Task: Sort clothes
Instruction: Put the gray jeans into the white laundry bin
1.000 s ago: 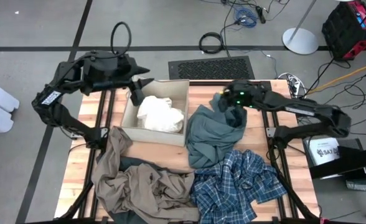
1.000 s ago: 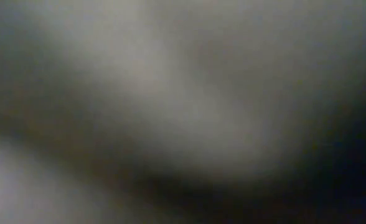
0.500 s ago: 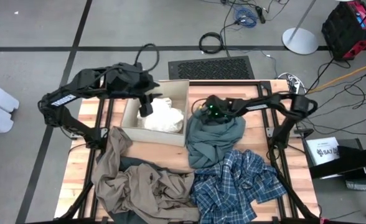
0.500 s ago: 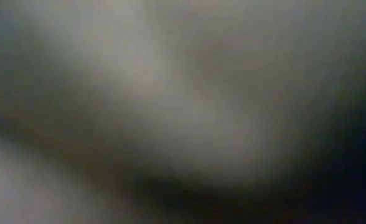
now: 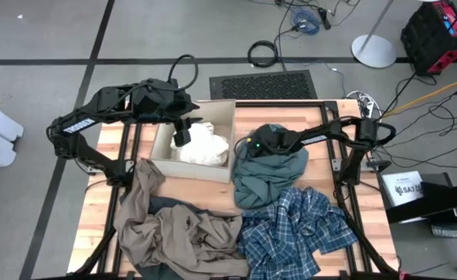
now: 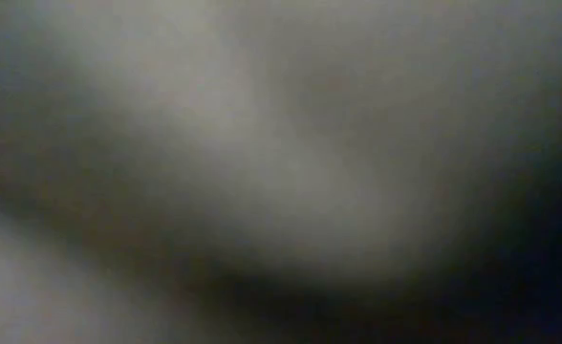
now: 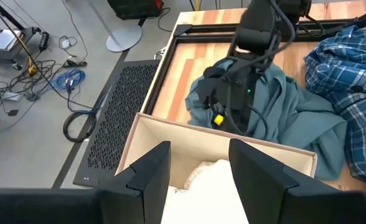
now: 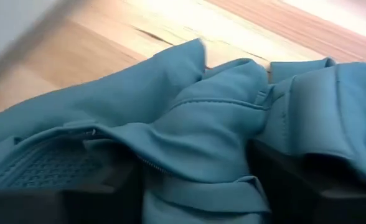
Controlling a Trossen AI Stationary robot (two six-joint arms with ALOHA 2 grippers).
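A white garment (image 5: 205, 146) lies in the cardboard box (image 5: 213, 105) at the table's far side. My left gripper (image 5: 183, 136) hangs open above it (image 7: 201, 180) without touching. Right of the box, the teal-grey garment (image 5: 271, 179) lies heaped on the wood. My right gripper (image 5: 250, 148) is down in its far left part, open (image 8: 195, 186). The blue-and-white plaid garment (image 5: 291, 229) lies at the near right. The khaki-tan one (image 5: 166, 229) lies at the near left, over a dark navy piece (image 5: 166, 204). My right gripper is sunk into the teal-grey garment, slanting down from the table's right. Its open fingers (image 8: 52, 186) stand on either side of a raised fold with a seam (image 8: 195, 143), and the cloth lies against both. The garment rests slack on the table.
The box's right wall (image 7: 233, 140) stands between my two grippers. Bare wood shows between the box and the near heaps (image 5: 197, 187). A black floor grate (image 5: 263, 84) and cables lie beyond the table's far edge.
My right gripper has dropped and tipped downward, moving toward the table's left, and now sits in the teal-grey garment beside the box. My left gripper has moved from the box's far left corner to above the white garment, sinking a little, and has since kept still.
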